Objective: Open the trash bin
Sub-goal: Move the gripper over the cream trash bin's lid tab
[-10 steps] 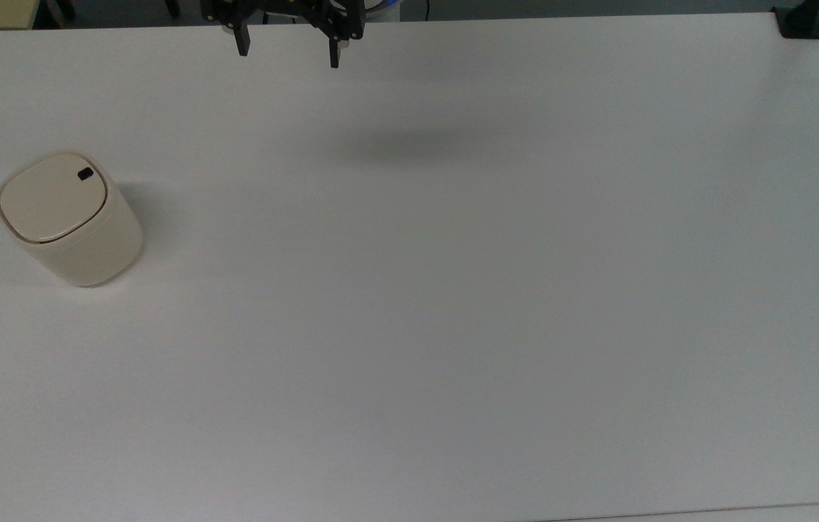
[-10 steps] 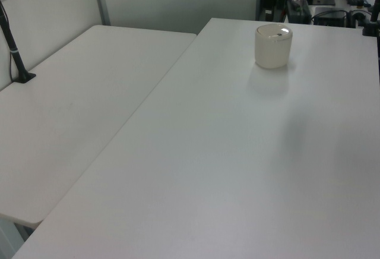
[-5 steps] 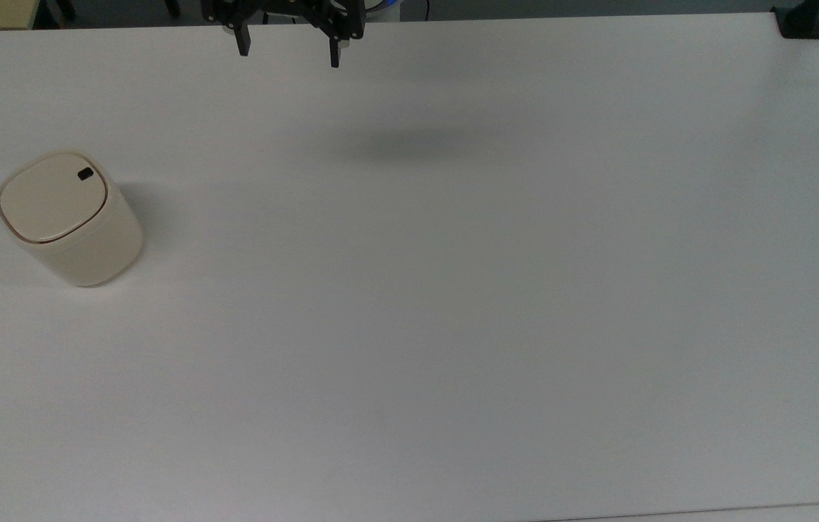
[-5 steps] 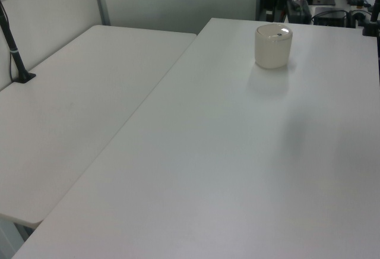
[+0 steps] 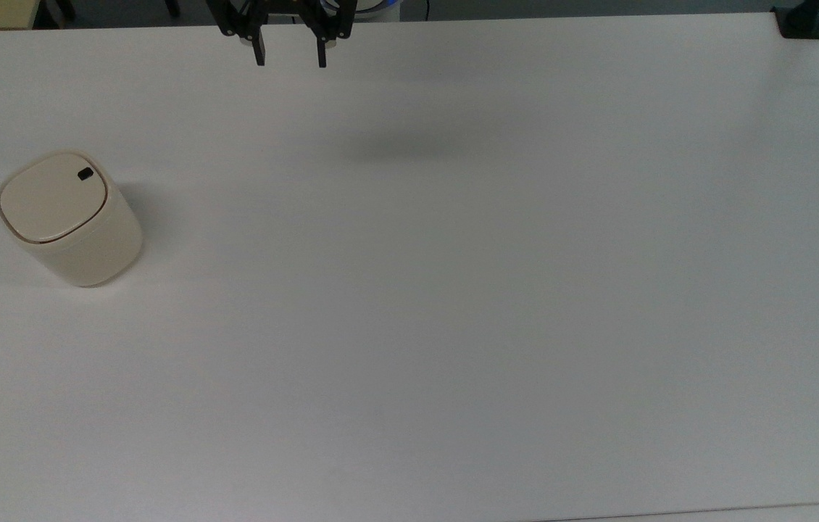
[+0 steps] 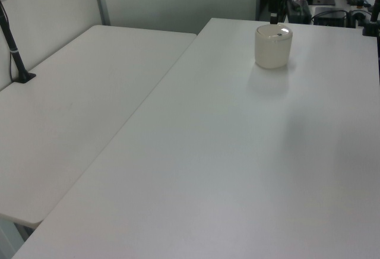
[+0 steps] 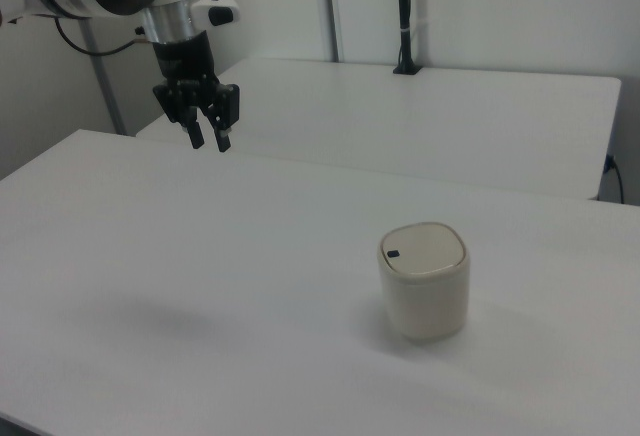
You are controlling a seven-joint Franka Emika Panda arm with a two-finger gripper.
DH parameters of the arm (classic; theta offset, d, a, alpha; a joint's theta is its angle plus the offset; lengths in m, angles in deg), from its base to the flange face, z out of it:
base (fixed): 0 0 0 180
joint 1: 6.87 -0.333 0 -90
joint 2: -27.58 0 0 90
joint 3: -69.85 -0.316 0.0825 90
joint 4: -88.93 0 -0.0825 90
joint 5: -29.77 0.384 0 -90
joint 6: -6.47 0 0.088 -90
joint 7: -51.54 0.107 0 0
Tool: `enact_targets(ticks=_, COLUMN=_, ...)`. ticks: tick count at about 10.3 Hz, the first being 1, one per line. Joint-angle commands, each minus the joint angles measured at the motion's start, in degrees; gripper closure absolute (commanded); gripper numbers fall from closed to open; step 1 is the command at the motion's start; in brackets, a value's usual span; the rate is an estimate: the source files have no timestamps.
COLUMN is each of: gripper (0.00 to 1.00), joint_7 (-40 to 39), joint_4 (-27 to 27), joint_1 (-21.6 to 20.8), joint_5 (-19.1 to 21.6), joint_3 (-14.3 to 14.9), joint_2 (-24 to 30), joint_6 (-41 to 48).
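Note:
The trash bin (image 5: pixel 70 221) is a small cream-beige tub with its flat lid down and a black button (image 5: pixel 85 174) at the rim. It stands upright near the top view's left edge; it also shows as the bin (image 6: pixel 273 46) and the bin (image 7: pixel 424 281). My gripper (image 5: pixel 290 58) hangs over the table's far edge at the top view's top, well away from the bin. It is open with nothing between its fingers. In the right view the gripper (image 7: pixel 210 141) hovers high above the table, far to the left of the bin.
The bin stands on a wide white table (image 5: pixel 453 290). A black clamp mount (image 5: pixel 801 22) sits at its top right corner in the top view. A second white table (image 6: pixel 77 92) adjoins, carrying a black pole (image 6: pixel 15 51).
In the top view the gripper's two fingers stand closer together than a second ago. The bin has not moved and its lid stays down.

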Motion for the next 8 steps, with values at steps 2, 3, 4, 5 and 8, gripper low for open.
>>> enact_targets(ticks=2, gripper=0.96, joint_7=-3.88, joint_4=0.83, joint_1=0.07, joint_5=1.28, joint_3=0.36, joint_2=0.39, joint_6=1.14)
enact_targets(ticks=3, gripper=0.98, joint_7=-3.18, joint_4=0.83, joint_1=0.15, joint_5=1.28, joint_3=0.36, joint_2=0.21, joint_6=0.96)
enact_targets(ticks=4, gripper=0.98, joint_7=-1.96, joint_4=0.74, joint_1=0.42, joint_5=1.19, joint_3=0.45, joint_2=0.03, joint_6=0.79)
enact_targets(ticks=5, gripper=0.98, joint_7=-1.34, joint_4=0.74, joint_1=2.07, joint_5=1.27, joint_3=0.45, joint_2=0.03, joint_6=0.44)
enact_targets(ticks=8, gripper=0.98, joint_7=0.16, joint_4=0.74, joint_1=6.81, joint_5=1.1, joint_3=0.54, joint_2=-1.72, joint_6=-1.75)
